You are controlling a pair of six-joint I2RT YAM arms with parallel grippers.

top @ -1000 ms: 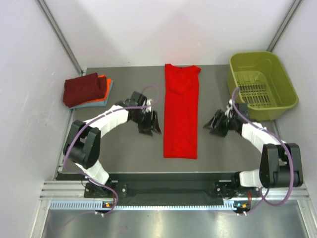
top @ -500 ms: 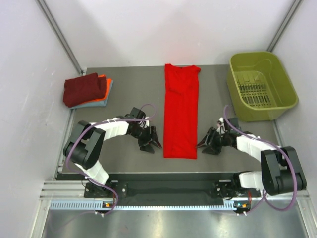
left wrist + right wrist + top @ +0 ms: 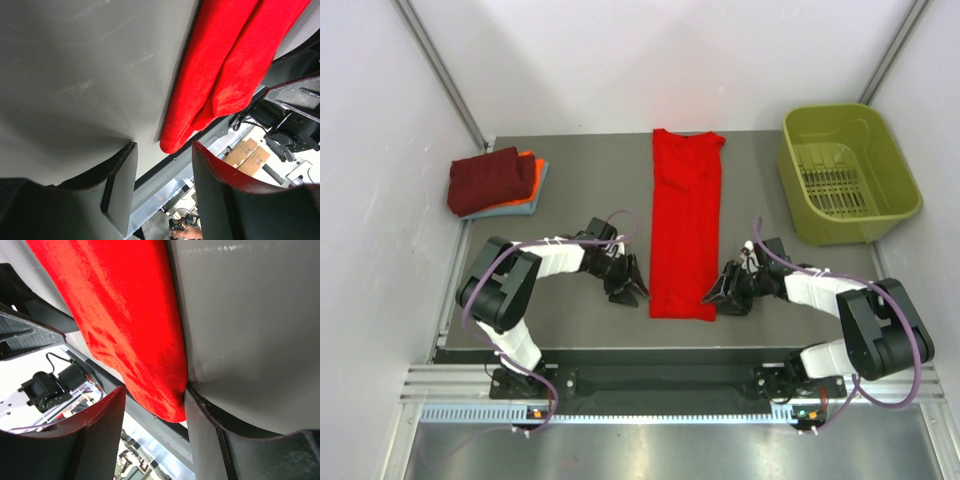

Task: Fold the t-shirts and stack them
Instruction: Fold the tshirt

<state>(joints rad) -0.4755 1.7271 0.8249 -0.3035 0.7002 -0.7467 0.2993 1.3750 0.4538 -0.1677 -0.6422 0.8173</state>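
The red t-shirt (image 3: 686,225) lies flat in the centre of the tabletop (image 3: 570,200), folded into a narrow strip. Its long axis runs straight up and down the overhead view, with the collar at the top of the frame and the hem at the bottom. A second ago both hands sat level with the middle of the strip and stood apart from its sides. They have since dropped toward the bottom of the frame and closed inward, while the shirt itself has not shifted. The left hand (image 3: 630,288) is now just beside the lower left corner of the hem. Its jaws stand partly apart, and in its wrist view the cloth corner (image 3: 172,142) sits in the gap between the two fingers (image 3: 120,185) with nothing gripped. The right hand (image 3: 717,295) is at the lower right corner, its jaws also partly apart and not clamped. In its wrist view one finger (image 3: 210,425) touches the edge of the hem (image 3: 165,400), and the other stands clear of it. In the upper left of the overhead view a stack of folded t-shirts (image 3: 492,180) rests well away, dark maroon on top of orange and grey-blue. The olive-green basket (image 3: 895,175) stands in the upper right. Neither lies between the hands and the shirt.
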